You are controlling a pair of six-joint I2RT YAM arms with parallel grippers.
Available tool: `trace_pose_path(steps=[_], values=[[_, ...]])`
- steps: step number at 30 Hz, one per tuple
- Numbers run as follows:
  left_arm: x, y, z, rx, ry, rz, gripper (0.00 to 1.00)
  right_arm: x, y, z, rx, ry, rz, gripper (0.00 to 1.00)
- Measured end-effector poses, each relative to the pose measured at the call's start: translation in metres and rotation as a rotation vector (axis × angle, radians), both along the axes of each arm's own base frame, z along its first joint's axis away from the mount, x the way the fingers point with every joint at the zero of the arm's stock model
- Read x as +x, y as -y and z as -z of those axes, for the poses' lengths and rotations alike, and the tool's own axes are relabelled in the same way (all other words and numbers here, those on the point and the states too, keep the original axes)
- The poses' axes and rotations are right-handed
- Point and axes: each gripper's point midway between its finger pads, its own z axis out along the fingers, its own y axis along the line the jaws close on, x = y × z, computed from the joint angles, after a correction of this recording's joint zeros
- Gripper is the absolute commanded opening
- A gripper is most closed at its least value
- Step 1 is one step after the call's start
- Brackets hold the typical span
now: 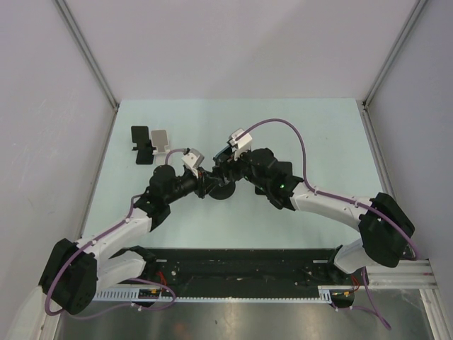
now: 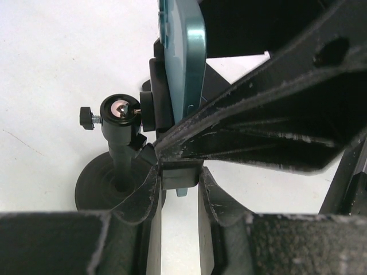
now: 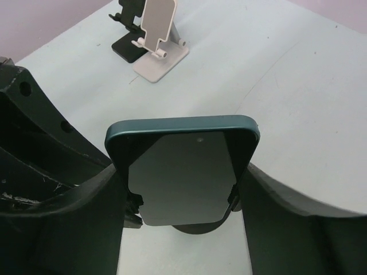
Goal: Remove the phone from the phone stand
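Note:
The phone (image 3: 181, 166), in a teal case with a dull grey screen, stands upright in a black phone stand (image 2: 120, 114) with a ball joint and a round base (image 2: 94, 186). My right gripper (image 3: 180, 192) is shut on the phone, one finger pressed on each side edge. My left gripper (image 2: 179, 180) is shut on the side clamp of the stand's cradle, at the phone's teal edge (image 2: 192, 63). In the top view both grippers, left (image 1: 205, 185) and right (image 1: 230, 168), meet at the stand's base (image 1: 223, 193) mid-table; the phone is mostly hidden there.
A black stand (image 1: 141, 144) and a white stand (image 1: 161, 139), both without phones, sit at the far left of the table; they also show in the right wrist view, black (image 3: 127, 37) and white (image 3: 159, 43). Grey walls enclose the table.

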Motion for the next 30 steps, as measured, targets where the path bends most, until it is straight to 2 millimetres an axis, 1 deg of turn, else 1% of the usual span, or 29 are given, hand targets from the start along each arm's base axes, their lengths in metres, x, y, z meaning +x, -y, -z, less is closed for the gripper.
trace_pose_path(steps=[1, 2, 3, 4, 5, 6, 7, 8, 10, 12, 14, 15, 16, 18, 19, 21, 22, 30], values=[[0.000, 0.000, 0.000, 0.000, 0.000, 0.000, 0.02, 0.000, 0.000, 0.000, -0.001, 0.000, 0.000, 0.45], [0.000, 0.000, 0.000, 0.000, 0.000, 0.000, 0.11, 0.000, 0.000, 0.000, -0.005, 0.005, 0.000, 0.38], [0.000, 0.000, 0.000, -0.001, 0.001, -0.001, 0.16, 0.001, 0.001, 0.000, -0.007, 0.007, 0.003, 0.25], [0.000, 0.000, -0.001, -0.001, 0.001, -0.001, 0.21, 0.002, 0.001, 0.000, -0.006, 0.008, 0.004, 0.20], [0.000, 0.000, -0.001, -0.001, 0.001, -0.002, 0.30, 0.001, 0.001, 0.000, -0.004, 0.008, 0.000, 0.14], [0.000, 0.000, 0.000, 0.000, 0.001, -0.002, 0.35, 0.001, 0.001, 0.000, -0.004, 0.008, -0.001, 0.05], [0.000, 0.000, -0.001, 0.000, 0.001, -0.003, 0.39, 0.001, 0.000, 0.000, -0.004, 0.008, -0.002, 0.01], [0.000, -0.001, -0.001, 0.000, 0.002, -0.004, 0.46, 0.000, 0.000, 0.000, -0.003, 0.008, -0.003, 0.00], [0.001, -0.001, -0.001, -0.001, 0.001, -0.009, 0.51, 0.000, 0.000, 0.000, -0.004, 0.007, -0.005, 0.00], [0.001, -0.001, -0.002, -0.003, 0.005, -0.014, 0.54, 0.000, 0.000, 0.000, -0.004, 0.007, -0.005, 0.00], [0.002, -0.002, -0.004, -0.009, 0.009, -0.024, 0.54, 0.000, 0.000, 0.000, -0.003, 0.007, -0.005, 0.00], [0.003, -0.003, -0.006, -0.011, 0.011, -0.030, 0.53, 0.000, 0.000, 0.000, -0.004, 0.006, -0.006, 0.00], [0.003, -0.003, -0.006, -0.012, 0.014, -0.033, 0.46, 0.000, 0.000, 0.000, -0.004, 0.006, -0.006, 0.00], [0.005, -0.004, -0.008, -0.019, 0.016, -0.045, 0.36, 0.000, 0.000, 0.000, -0.004, 0.006, -0.006, 0.00], [0.006, -0.004, -0.009, -0.025, 0.012, -0.051, 0.24, 0.000, 0.000, 0.000, -0.004, 0.006, -0.005, 0.00], [0.005, -0.003, -0.010, -0.032, 0.011, -0.051, 0.11, 0.000, 0.000, 0.000, -0.003, 0.006, -0.005, 0.00], [0.005, -0.003, -0.011, -0.033, 0.013, -0.051, 0.00, 0.000, 0.000, 0.000, -0.003, 0.006, -0.006, 0.00], [0.000, -0.004, -0.011, -0.048, 0.005, -0.053, 0.00, 0.000, 0.002, 0.000, -0.002, -0.005, -0.040, 0.00]])
